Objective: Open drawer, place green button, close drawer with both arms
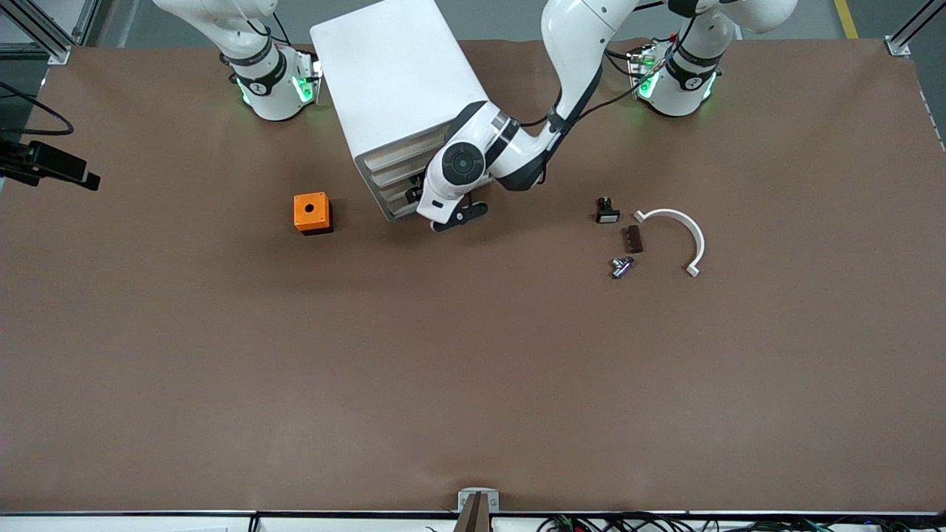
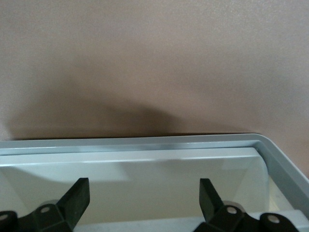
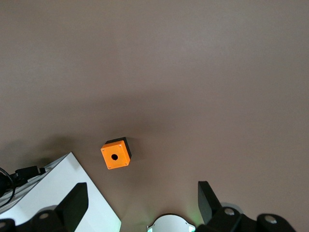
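Note:
The white cabinet point(image 1: 392, 81) stands near the robots' bases, and its four drawer fronts face the front camera. My left gripper point(image 1: 415, 193) is at those fronts, about level with the third drawer point(image 1: 390, 192). In the left wrist view the left gripper point(image 2: 145, 186) is open and empty, its fingers point(image 2: 77, 195) astride a translucent drawer rim point(image 2: 145, 144). A tiny button point(image 1: 623, 266) lies on the table toward the left arm's end; its cap colour is unclear. My right gripper point(image 3: 143, 191) is open and empty, high over the table, away from the cabinet.
An orange box with a hole point(image 1: 311, 212) sits beside the cabinet toward the right arm's end and also shows in the right wrist view point(image 3: 116, 153). Near the tiny button lie a black white-faced button point(image 1: 607, 210), a dark block point(image 1: 633, 239) and a white curved clip point(image 1: 684, 229).

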Tool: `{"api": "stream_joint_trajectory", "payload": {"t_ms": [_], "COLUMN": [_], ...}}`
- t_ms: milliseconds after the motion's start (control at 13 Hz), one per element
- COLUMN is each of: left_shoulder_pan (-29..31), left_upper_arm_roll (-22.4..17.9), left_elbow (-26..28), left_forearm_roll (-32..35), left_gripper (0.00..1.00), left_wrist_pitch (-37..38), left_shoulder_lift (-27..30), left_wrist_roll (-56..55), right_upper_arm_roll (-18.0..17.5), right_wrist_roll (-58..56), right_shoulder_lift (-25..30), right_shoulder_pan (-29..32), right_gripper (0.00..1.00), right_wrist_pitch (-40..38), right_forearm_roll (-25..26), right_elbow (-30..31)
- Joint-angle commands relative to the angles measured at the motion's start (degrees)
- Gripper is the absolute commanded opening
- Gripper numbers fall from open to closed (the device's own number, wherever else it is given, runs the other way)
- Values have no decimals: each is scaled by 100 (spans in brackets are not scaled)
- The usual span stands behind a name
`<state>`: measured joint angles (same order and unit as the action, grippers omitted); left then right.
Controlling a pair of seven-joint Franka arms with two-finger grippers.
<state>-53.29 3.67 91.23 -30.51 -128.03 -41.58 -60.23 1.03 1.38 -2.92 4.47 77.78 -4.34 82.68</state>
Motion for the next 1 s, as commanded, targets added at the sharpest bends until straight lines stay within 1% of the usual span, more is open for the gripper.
{"api": "stream_joint_trajectory", "payload": {"t_ms": [0, 154, 231, 308, 462, 538, 615, 769, 846, 923], "left_shoulder_pan": [150, 432, 651, 827, 1362, 1643, 1838, 2032, 2172, 2278], "left_upper_arm_roll": [-399, -1005, -1330, -1516, -1623, -1624, -1624, -1659, -1667, -1659], "left_elbow": [-97, -106, -114, -184, -438, -588, -702, -782, -939, -1141], "left_forearm_roll": [-8, 185, 516, 929, 1947, 2448, 2810, 3181, 3392, 3429], "left_gripper": [100, 100, 100, 100, 100, 100, 100, 100, 100, 100], "left_wrist_pitch": [259, 506, 664, 726, 902, 1111, 1340, 2181, 2534, 2833], "left_shoulder_lift": [245, 693, 991, 1203, 1442, 1530, 1635, 2117, 2319, 2522], "left_wrist_roll": [-112, -95, -60, -59, -51, -51, -51, -42, 19, 255], "right_upper_arm_roll": [-33, -33, -33, -33, 2, 20, 20, 20, 20, 20], "right_wrist_roll": [72, 553, 643, 644, 583, 574, 530, 372, 319, 293], "right_shoulder_lift": [46, 54, 54, 54, 46, 46, 46, 46, 46, 46], "right_shoulder_pan": [-244, -446, -508, -509, -456, -421, -351, -315, -306, -306], "right_gripper": [100, 100, 100, 100, 100, 100, 100, 100, 100, 100], "right_wrist_pitch": [53, 44, 44, 44, 44, 44, 44, 35, 35, 35], "right_forearm_roll": [152, 161, 205, 223, 231, 232, 223, 231, 232, 232], "right_elbow": [-15, -15, -15, -15, -15, -24, -24, -42, -68, -68]}}
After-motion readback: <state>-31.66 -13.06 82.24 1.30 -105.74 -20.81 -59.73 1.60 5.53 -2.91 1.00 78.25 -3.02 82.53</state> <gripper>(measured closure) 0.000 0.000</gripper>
